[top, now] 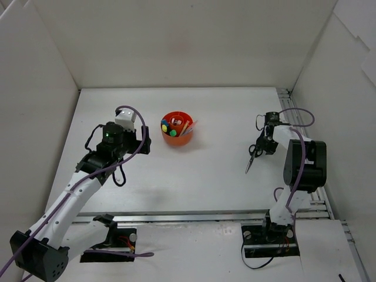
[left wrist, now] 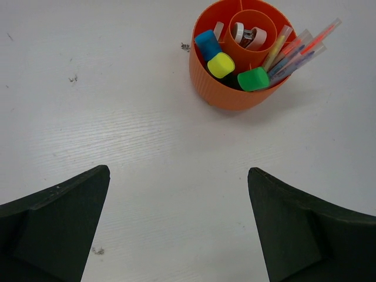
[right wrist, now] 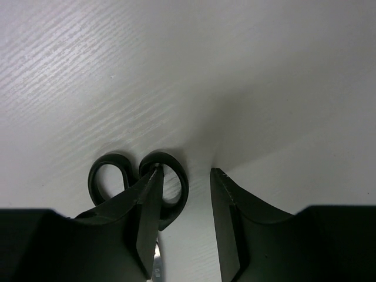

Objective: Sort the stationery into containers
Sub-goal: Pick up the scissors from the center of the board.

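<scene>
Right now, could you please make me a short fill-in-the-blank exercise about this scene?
1. The scissors lie on the ____, not in the organiser.
2. The organiser's colour is ____.
3. Its highlighters have blue, yellow and ____ caps.
4. The ____ end effector is at the scissors' handles.
Missing words: table; orange; green; right.

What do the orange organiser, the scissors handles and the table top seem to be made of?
Orange organiser: probably plastic, matte, its outer wall finely ribbed.
Scissors handles: probably black plastic, smooth with a faint sheen.
Table top: white, with fine grain lines; perhaps painted or laminated board.
</scene>
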Tool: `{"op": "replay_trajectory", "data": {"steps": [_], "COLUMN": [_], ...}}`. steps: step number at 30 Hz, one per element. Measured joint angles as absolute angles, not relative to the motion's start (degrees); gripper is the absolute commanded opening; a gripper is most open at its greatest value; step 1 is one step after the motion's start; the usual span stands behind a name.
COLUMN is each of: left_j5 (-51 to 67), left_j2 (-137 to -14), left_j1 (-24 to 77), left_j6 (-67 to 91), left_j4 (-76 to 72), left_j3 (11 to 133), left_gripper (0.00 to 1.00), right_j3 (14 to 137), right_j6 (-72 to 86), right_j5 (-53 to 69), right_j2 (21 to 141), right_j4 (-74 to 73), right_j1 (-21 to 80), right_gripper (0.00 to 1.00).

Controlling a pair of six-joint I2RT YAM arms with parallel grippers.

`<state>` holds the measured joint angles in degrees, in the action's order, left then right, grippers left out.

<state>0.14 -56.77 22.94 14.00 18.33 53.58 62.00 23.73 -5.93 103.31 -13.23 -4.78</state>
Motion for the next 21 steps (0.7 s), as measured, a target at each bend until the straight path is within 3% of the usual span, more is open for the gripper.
{"op": "replay_trajectory", "data": {"steps": [3,6,14,21], "left_j5": [-1.41,-2.70,-4.64,-4.99], "left_j2": [-56.71,-56.73,-56.82,-56.71], "left_j1": [22.94,22.94,22.94,22.94], "left_j6": [13.98,13.93,13.85,13.82], "left_j4": [18.57,19.03,19.99,20.51], "left_j3": [53.58,53.58,53.65,53.65], "left_gripper": [1.00,1.00,0.99,1.00], "right_j3": [63.48,64.03,62.92,60.42], "right_j6": [23.51,23.35,22.17,19.25], "right_j5": [-5.10,-4.67,-4.91,-11.60], "right_j2": [104.42,104.79,103.07,88.33], "right_j4": [-13.76,-14.06,-13.41,-8.14], "right_j1": [-4.80,-4.82,-3.77,4.62], "right_gripper": [0.24,0.00,0.00,0.00]}}
